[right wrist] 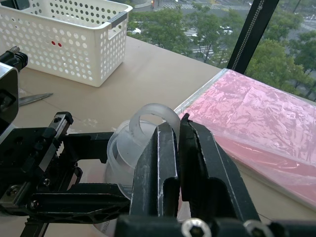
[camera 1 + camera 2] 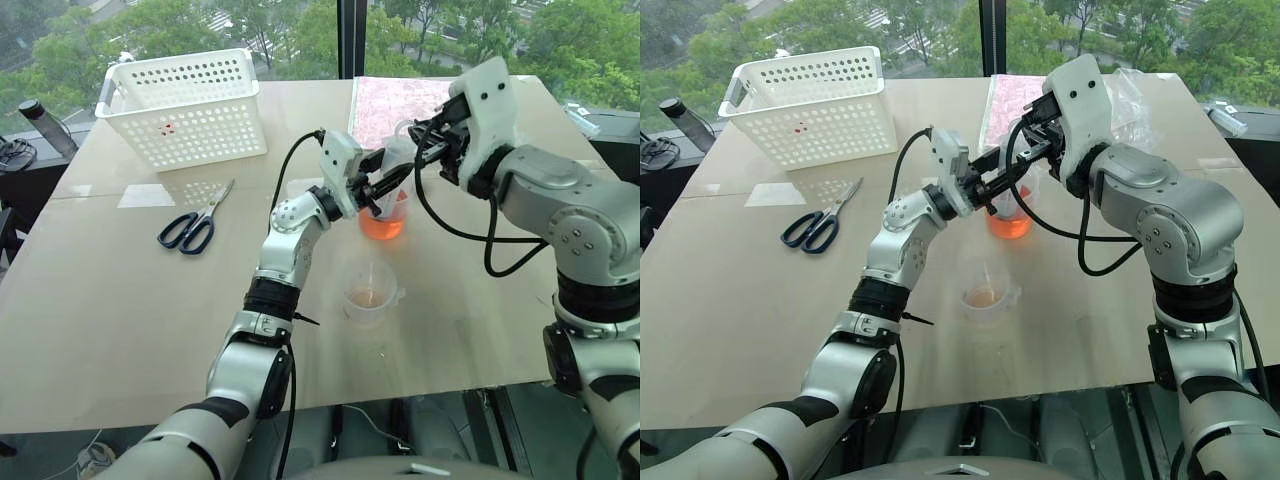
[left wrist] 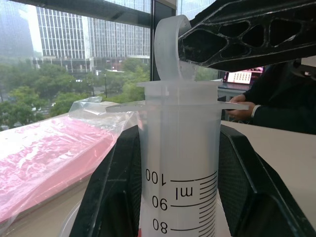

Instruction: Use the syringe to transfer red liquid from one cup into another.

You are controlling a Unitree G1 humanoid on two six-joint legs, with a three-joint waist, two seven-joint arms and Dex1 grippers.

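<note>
L gripper [image 2: 372, 197] jaws hold syringe [image 3: 180, 163] barrel; R gripper [image 1: 178, 129] jaws pinched on plunger ring. Yank crooked and you'll tip red cup [image 2: 385, 222].

Left claw [image 2: 992, 190] gripping syringe [image 2: 1012, 190] over red-filled cup [image 2: 1009, 221], right claw [image 2: 1025, 142] pinching its plunger

Worktop [image 2: 120, 330]: pale beige, glossy, w/ a seam running across the left part. Far left: white perforated basket [image 2: 190, 108], upright. Just near of it, black-handled scissors [image 2: 195, 225] lying flat, blades pointing far-right. Far centre-right: pink sheet in clear bag [image 2: 395, 100], flat, reaching the far edge. Centre: clear cup w/ deep orange-red liquid [image 2: 385, 222]. Nearer, close by but apart from it: second clear cup [image 2: 370, 292], only a thin orange tint at its base.
</note>
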